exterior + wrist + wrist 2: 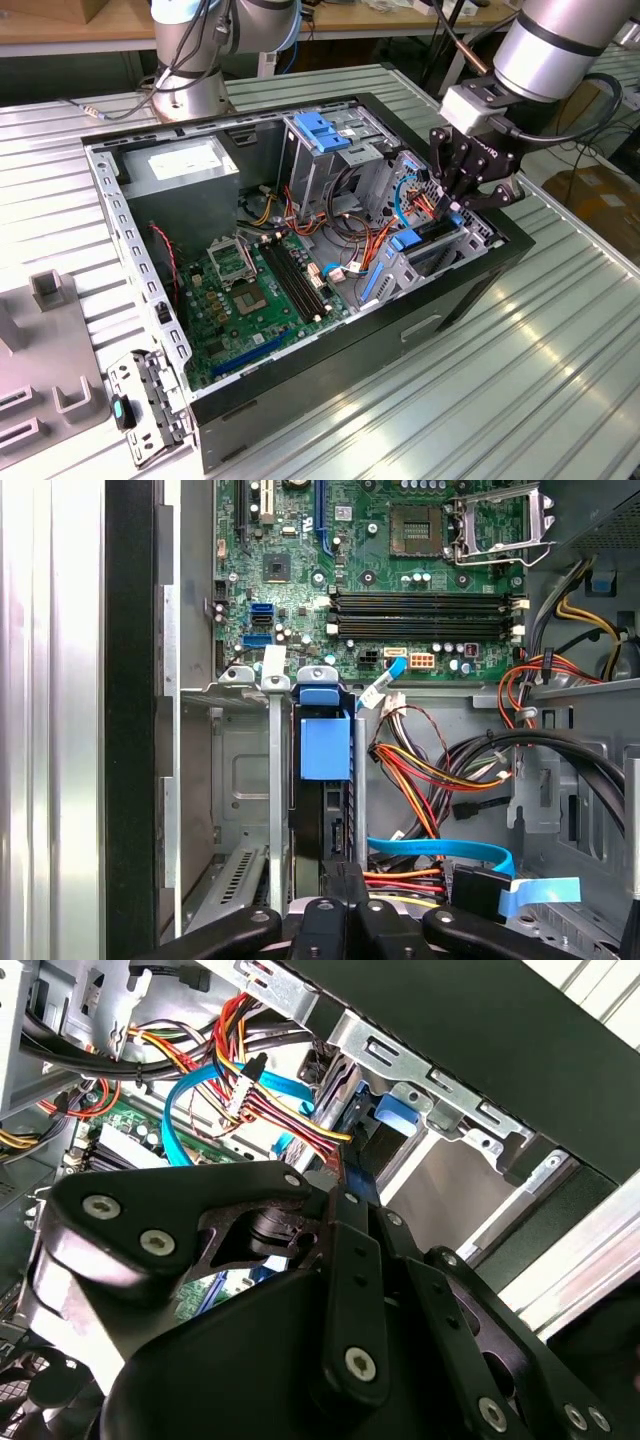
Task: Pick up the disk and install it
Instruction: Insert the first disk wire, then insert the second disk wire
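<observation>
Hanging over the drive-bay corner of an open desktop computer case (330, 330), the black gripper (462, 200) of a Universal Robots arm (560, 45) reaches down among the cables at the case's far end, on the exterior view's right. The disk (325, 780) stands on edge inside a grey metal drive bay (240, 780) beside the motherboard (400, 580), its bright blue tab (325, 742) toward the board; in the first wrist view its dark body runs from that tab back under the gripper's linkage, where the far end is hidden. In the exterior view the disk (415, 245) shows as a blue tab and rail in the bay just below the fingers. The fingers are closed together. A flat blue data cable (440, 852) and a red, yellow and black wire bundle (430, 770) lie beside the bay. The tall grey cage with its larger blue latch (322, 128) stands farther along the case, near the power supply (180, 165).
</observation>
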You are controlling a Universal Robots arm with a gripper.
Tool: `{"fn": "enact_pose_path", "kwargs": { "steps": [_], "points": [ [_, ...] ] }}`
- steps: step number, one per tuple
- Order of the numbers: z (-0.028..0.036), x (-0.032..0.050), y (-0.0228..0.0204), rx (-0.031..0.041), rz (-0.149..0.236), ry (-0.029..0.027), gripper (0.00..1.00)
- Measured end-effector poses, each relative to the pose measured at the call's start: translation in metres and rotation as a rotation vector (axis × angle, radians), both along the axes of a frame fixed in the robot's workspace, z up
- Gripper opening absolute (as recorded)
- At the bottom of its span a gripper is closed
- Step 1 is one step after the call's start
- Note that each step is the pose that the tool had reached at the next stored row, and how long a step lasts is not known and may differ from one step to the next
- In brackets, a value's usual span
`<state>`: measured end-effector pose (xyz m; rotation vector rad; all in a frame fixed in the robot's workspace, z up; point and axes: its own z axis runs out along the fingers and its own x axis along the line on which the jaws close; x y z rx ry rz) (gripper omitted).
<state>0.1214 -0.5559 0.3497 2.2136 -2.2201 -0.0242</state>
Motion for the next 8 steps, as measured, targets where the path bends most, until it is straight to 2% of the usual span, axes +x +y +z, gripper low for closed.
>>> {"fn": "enact_pose_path", "kwargs": {
  "steps": [8],
  "points": [
    [0.0, 0.0, 0.0, -0.0003, 0.0, 0.0, 0.11]
  ]
}}
